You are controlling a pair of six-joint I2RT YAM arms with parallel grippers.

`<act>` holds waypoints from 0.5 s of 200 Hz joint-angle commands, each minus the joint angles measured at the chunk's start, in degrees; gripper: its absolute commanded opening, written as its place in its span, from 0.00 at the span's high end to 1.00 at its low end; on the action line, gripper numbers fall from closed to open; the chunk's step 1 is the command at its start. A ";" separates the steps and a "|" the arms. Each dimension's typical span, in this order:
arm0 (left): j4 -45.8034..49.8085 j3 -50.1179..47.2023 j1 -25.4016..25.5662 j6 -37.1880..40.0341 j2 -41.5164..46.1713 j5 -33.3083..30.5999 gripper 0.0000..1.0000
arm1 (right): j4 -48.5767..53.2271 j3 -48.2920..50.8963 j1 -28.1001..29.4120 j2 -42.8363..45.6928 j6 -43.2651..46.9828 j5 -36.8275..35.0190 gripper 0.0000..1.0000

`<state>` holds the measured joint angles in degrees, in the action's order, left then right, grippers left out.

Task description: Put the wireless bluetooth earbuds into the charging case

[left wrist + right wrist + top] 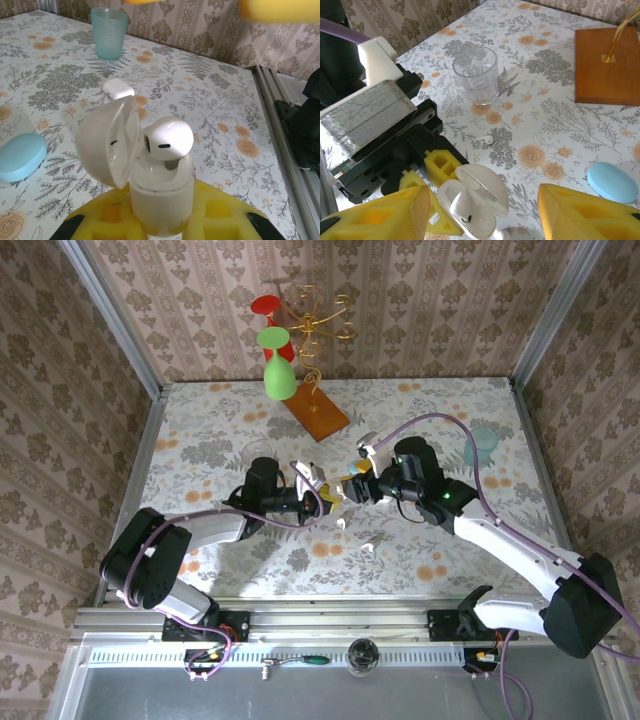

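Earbud (167, 138) perches half-seated in the case (161, 192) clenched by the left gripper (160, 222), lower centre, directly under the released right gripper (482, 212).

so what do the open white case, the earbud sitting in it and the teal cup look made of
The open white pebble-shaped case looks like satin plastic, its shell smooth with a dull sheen. The white earbud seems glossy plastic, showing bright highlights. The teal textured tumbler is translucent, plastic or glass; cannot tell which.
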<state>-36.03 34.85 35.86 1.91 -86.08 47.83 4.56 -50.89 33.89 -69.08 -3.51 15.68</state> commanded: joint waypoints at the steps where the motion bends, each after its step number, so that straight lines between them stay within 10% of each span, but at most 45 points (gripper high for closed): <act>1: -1.94 -0.57 -0.40 -1.03 1.37 1.76 1.00 | 1.22 -0.50 -0.01 -1.66 -0.90 1.97 0.40; 100: -3.62 -1.34 -0.39 -1.19 2.34 1.91 1.00 | 2.32 -1.46 0.12 -6.03 0.51 -0.75 0.40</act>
<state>-36.93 34.13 35.86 1.26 -85.34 48.07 5.54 -50.92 33.91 -73.67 -3.42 16.91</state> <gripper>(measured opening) 0.161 0.601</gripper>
